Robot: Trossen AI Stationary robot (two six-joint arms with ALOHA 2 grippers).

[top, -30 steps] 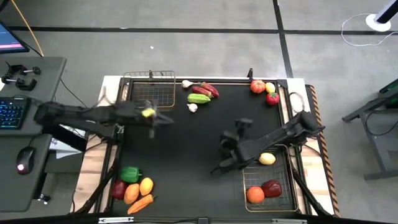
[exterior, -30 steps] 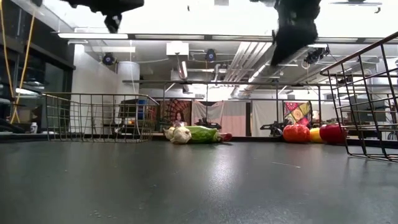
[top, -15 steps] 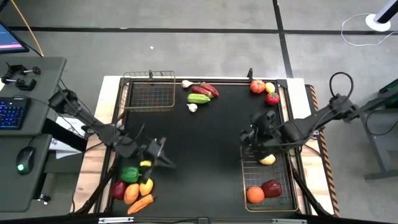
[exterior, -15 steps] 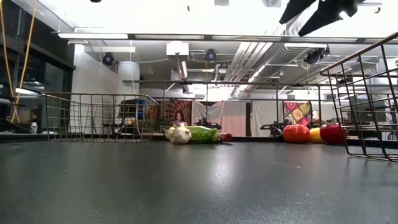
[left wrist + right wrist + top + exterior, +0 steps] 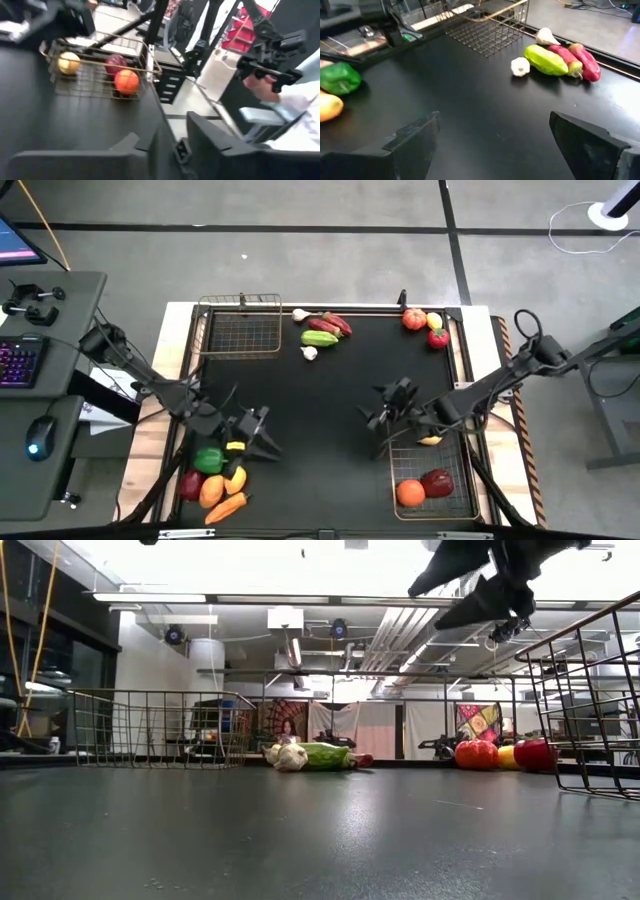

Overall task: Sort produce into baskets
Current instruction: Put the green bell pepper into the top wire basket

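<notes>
- Mat centre (image 5: 310, 405): bare, passable.
- Far edge: produce cluster (image 5: 322, 330) beside empty basket (image 5: 240, 325).
- Near-left corner: produce pile (image 5: 215, 480).

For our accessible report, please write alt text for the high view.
Seen from above, a black table with two arms: the left tool hovers beside a produce pile, the open right tool beside a basket holding three pieces. A second basket is empty.
</notes>
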